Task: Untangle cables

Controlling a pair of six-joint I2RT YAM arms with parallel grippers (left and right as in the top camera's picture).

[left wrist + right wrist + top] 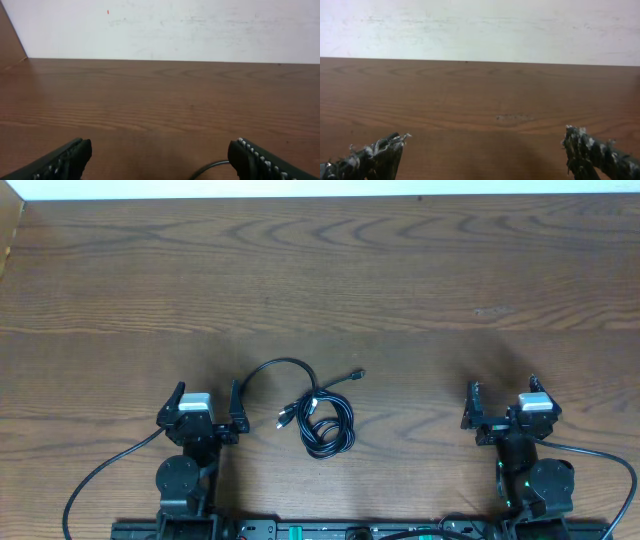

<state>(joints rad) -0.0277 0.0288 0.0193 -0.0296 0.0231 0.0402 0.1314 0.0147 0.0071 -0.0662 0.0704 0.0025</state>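
Now, cables (322,420) tangled near centre of table (400,280), just right of left gripper (208,392), spread wide, empty; right gripper (503,392) likewise, well apart. Prob. light, floppy; grab loose far loop w/ left.

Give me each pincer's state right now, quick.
Left pincer: open, holding nothing.
Right pincer: open, holding nothing.

You find the cables (322,420) on the table (400,270), between the two grippers and nearer to the left gripper (208,392). One loop reaches just beside its inner finger. The right gripper (503,390) stands well apart from them.
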